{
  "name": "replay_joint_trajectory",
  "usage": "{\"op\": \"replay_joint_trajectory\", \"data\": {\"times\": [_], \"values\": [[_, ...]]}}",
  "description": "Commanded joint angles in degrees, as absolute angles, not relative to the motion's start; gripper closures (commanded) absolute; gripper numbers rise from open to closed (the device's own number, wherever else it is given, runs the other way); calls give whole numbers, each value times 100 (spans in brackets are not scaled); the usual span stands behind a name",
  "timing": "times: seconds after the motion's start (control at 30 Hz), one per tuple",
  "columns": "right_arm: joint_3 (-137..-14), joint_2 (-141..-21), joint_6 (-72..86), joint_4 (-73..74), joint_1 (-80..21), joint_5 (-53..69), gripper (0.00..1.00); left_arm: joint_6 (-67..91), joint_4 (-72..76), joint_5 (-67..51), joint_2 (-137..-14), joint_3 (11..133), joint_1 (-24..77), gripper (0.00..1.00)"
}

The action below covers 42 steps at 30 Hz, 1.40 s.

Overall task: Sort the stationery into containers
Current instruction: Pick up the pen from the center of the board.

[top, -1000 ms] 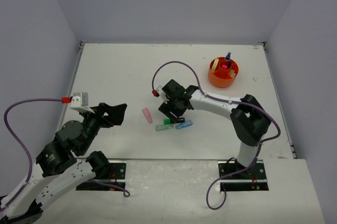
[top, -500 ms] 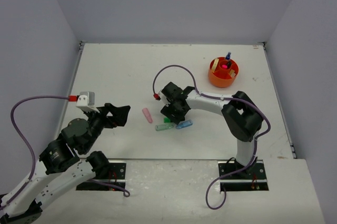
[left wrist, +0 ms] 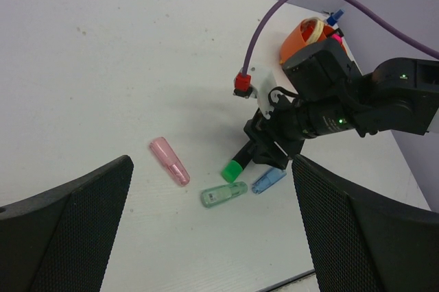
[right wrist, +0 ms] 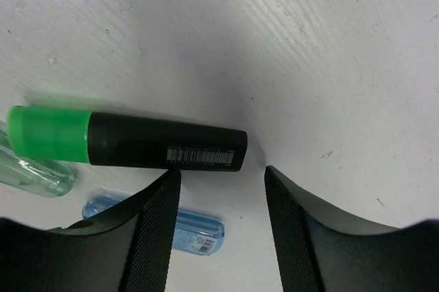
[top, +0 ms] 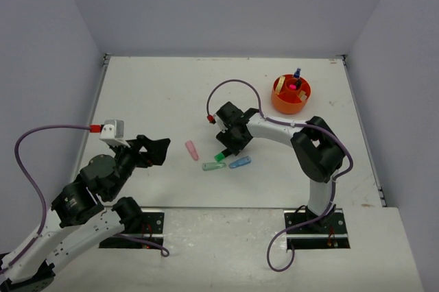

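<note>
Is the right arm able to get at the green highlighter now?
Probably yes. The right gripper sits just beside the green highlighter, jaws apart, nothing between them. The blue clip and pale green clip lie near but off its barrel.

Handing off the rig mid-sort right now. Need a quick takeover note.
Left gripper: open, empty, hovering near-left, away from the items.
Right gripper: open, empty, low over the table, tips right by the black end of the green highlighter, nothing between them.
Unsorted on the table: green highlighter, pale green clip and blue clip clustered together. Pink tapered piece lies apart to their left.
Done: orange tub, far right, holds several pieces, including an upright blue highlighter and a pink item.
Left: four loose items. The green highlighter looks like the next pick.
</note>
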<state>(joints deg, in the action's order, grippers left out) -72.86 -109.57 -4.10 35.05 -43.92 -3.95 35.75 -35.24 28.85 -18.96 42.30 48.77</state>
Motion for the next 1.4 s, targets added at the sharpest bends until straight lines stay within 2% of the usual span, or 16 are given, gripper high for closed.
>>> {"op": "replay_joint_trajectory", "data": {"times": [0.0,0.07,0.23,0.8,0.83,1.0,1.17,1.27,1.33,1.37], "values": [[-7232,-11009,-384,3312,-4386,-442,38,3437,-3401,2824,-1945,4204,4869,0],[-7200,-10931,-476,3273,-4393,-351,30,3437,-3409,2830,-1958,4210,4869,0],[-7328,-10955,-981,3189,-4549,-217,25,3425,-3387,2757,-2012,4210,4869,0],[-8225,-11579,-1775,3667,-4641,447,25,3365,-3331,2654,-1949,4190,4869,0],[-8283,-11615,-1772,3691,-4641,511,27,3358,-3331,2654,-1933,4175,4870,0],[-8340,-11756,-1598,3957,-4632,536,55,3349,-3322,2654,-1883,4172,4869,0],[-8138,-11631,-1330,3839,-4634,225,63,3349,-3296,2657,-1869,4160,4869,0],[-8037,-11628,-1116,3706,-4615,-168,72,3357,-3296,2646,-1897,4157,4869,0],[-7990,-11606,-951,3579,-4600,-477,83,3400,-3282,2667,-1934,4150,4869,0],[-7925,-11576,-854,3470,-4597,-656,94,3441,-3258,2692,-1958,4138,4869,0]]}}
